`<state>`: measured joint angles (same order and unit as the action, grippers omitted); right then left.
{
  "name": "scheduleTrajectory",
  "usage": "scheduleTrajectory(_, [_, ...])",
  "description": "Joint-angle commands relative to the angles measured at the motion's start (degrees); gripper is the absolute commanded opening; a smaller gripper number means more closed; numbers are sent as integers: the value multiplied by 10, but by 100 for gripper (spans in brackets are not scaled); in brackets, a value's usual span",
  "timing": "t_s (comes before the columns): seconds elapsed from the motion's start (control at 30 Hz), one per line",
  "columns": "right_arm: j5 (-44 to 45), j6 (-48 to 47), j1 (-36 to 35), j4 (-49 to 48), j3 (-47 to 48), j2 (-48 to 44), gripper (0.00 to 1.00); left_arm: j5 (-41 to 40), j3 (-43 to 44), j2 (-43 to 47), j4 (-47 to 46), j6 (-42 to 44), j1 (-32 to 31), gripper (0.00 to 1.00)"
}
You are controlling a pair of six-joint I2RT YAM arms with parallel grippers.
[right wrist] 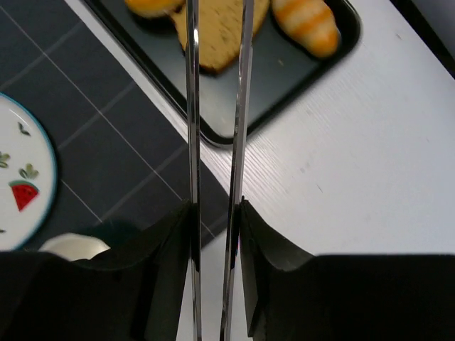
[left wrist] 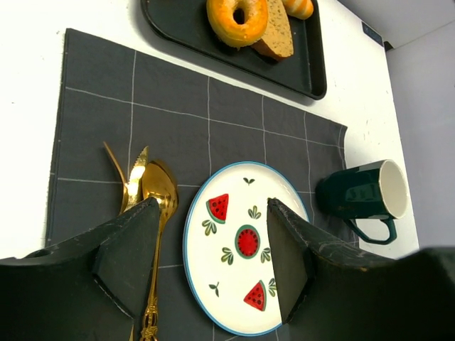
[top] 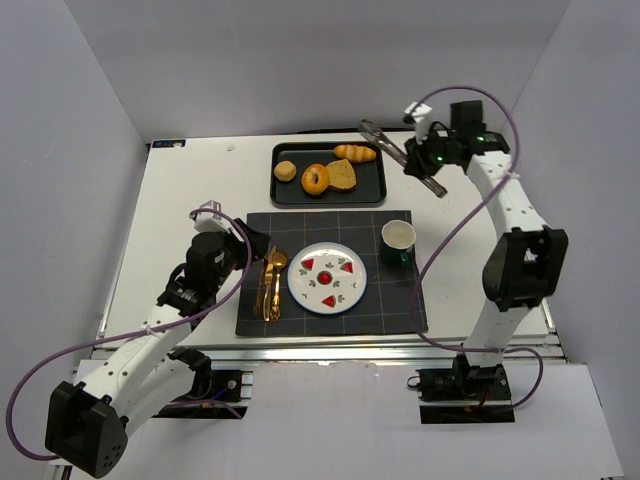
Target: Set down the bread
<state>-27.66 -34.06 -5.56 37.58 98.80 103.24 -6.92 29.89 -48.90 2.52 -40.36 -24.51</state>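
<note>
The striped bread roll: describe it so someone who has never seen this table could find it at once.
Behind the dark placemat lies a black tray holding four breads. The striped bread roll sits at its far edge, toward the right. It alone is oblong with pale bands, unlike the ring bagel, flat slice and round bun.

Green mug, gold cutlery, dark placemat

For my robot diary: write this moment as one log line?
right pincer: shut on silver metal tongs | left pincer: open | brown bread slice: on black tray
</note>
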Motion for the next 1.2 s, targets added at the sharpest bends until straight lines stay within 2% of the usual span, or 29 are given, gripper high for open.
scheduleTrajectory(0.0, [-9, 22, -43, 35, 57, 43, 37, -13, 21, 15, 13, 0, 0, 71])
scheduleTrajectory(0.2, [-6, 43, -78, 38, 120, 101, 38, -21, 21, 19, 20, -2, 0, 71])
scheduleTrajectory(0.5, [43, 188, -70, -40, 109, 146, 37, -23, 34, -4, 27, -1, 0, 71])
scheduleTrajectory(0.73, [67, 240, -60, -58, 114, 180, 38, -24, 42, -21, 28, -2, 0, 71])
scheduleTrajectory(0.93, [57, 270, -46, -66, 112, 198, 41, -23, 48, -35, 27, -4, 0, 71])
scheduleTrajectory(1.17, [6, 315, -38, -71, 94, 208, 44, -18, 58, -54, 27, -1, 0, 71])
